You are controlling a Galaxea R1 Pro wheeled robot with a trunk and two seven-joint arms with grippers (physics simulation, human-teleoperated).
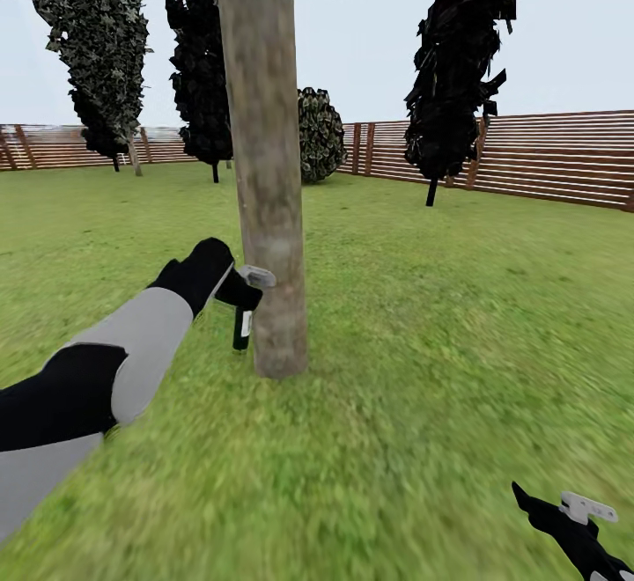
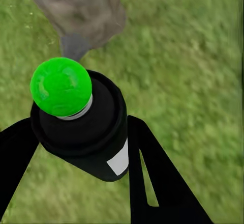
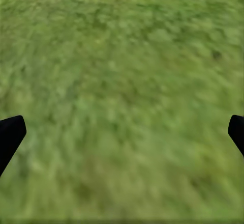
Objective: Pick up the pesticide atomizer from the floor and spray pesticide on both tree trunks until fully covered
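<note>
- The pick-up looks done: the left gripper point(image 1: 239, 286), at centre-left of the head view, is clamped on the small dark pesticide atomizer point(image 1: 241, 327), which hangs clear of the short bright green grass floor point(image 1: 423, 370).
- In the left wrist view the atomizer's tip reads as a bright green ball point(image 2: 61, 86), not red.
- The atomizer sits just beside the foot of the thick, straight, mottled grey-brown tree trunk point(image 1: 264, 167) at frame centre; I judge spraying of this trunk is under way or about to begin, though no coating is discernible.
- The right gripper point(image 1: 568, 519), lower right corner, hovers over grass, fingers wide apart and empty.
- A second such trunk remains to be treated.
</note>
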